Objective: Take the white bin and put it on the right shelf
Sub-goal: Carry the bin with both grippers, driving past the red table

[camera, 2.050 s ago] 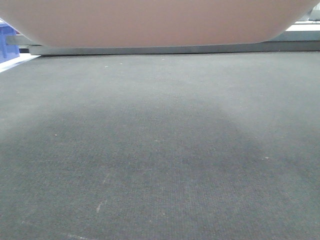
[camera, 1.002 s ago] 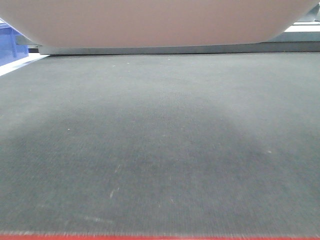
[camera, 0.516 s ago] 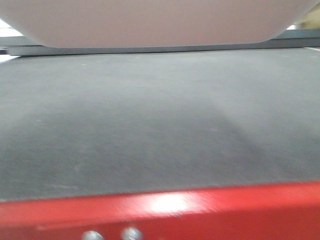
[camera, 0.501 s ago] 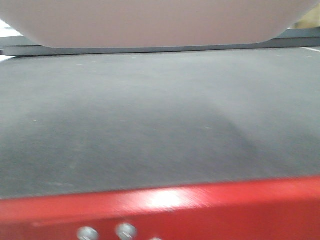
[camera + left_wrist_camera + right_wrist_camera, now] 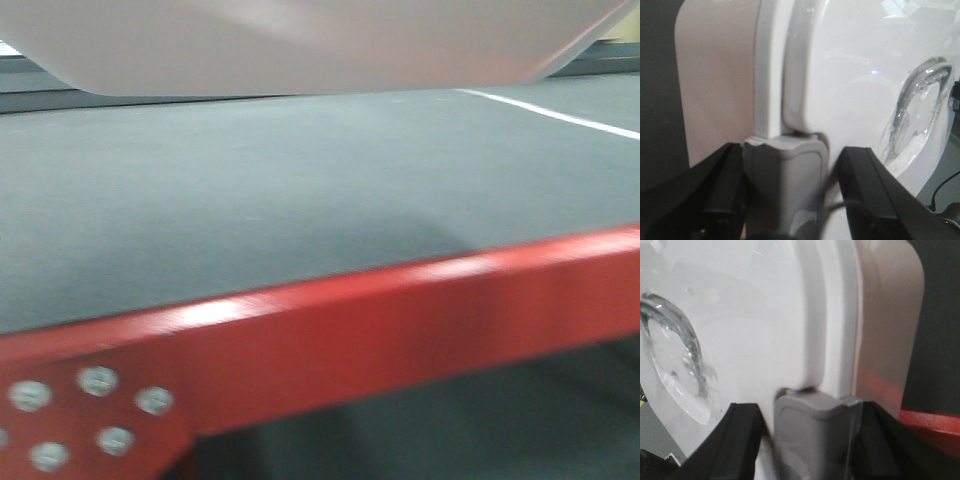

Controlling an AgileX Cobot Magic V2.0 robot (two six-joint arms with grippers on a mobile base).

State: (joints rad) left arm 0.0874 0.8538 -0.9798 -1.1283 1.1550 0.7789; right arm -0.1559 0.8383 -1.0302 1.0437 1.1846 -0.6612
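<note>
The white bin [image 5: 300, 45] fills the top of the front view and hangs above the grey table top, carried between both arms. In the left wrist view, my left gripper [image 5: 790, 150] has its black fingers [image 5: 715, 175] around the grey latch [image 5: 785, 180] at one end of the bin [image 5: 850, 75]. In the right wrist view, my right gripper [image 5: 810, 407] is shut the same way around the grey latch [image 5: 815, 430] at the other end of the bin [image 5: 755, 310]. The glossy white lid faces both wrist cameras. The right shelf is out of view.
The red-framed table has its red front rail [image 5: 400, 320] slanting across the front view, with bolts at its lower left [image 5: 100, 380] and a grey mat [image 5: 250, 190] on top. A white line [image 5: 560, 115] runs at the far right. The red rail also shows in the right wrist view [image 5: 935, 422].
The red table rail has come into view from below, risen, and now slants up to the right. The blue crate at left has gone from view. The bin stays at the top.
</note>
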